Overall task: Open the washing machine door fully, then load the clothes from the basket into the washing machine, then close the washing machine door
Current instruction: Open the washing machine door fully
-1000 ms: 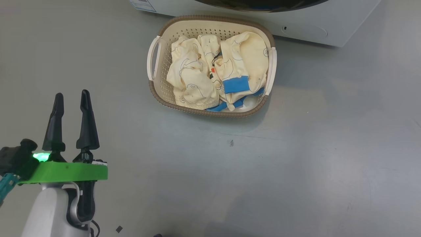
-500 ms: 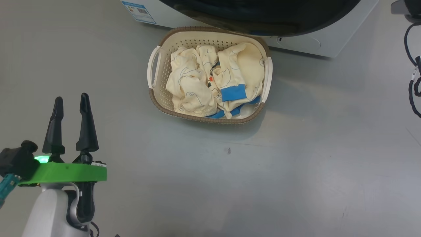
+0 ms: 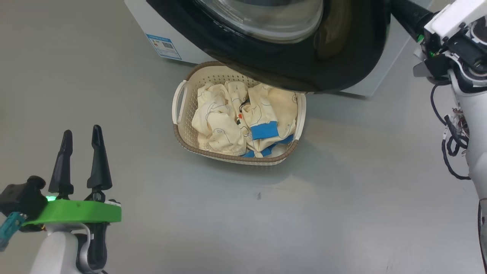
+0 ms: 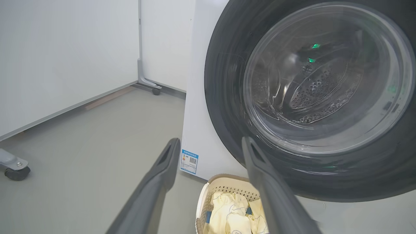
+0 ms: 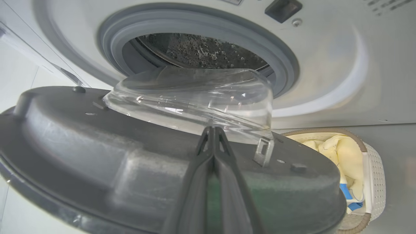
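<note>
Washing machine door (image 3: 289, 61) ajar, glass bulge (image 5: 195, 97) toward drum (image 5: 201, 48); left tool (image 3: 82, 130) apart, right tool (image 5: 213, 130) together.

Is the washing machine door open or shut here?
Open. The washing machine door stands clear of the grey gasket, leaving the drum mouth exposed; whether fully open, cannot tell.

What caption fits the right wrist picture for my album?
Shut right gripper at the open washing machine door, basket of clothes beyond.
</note>
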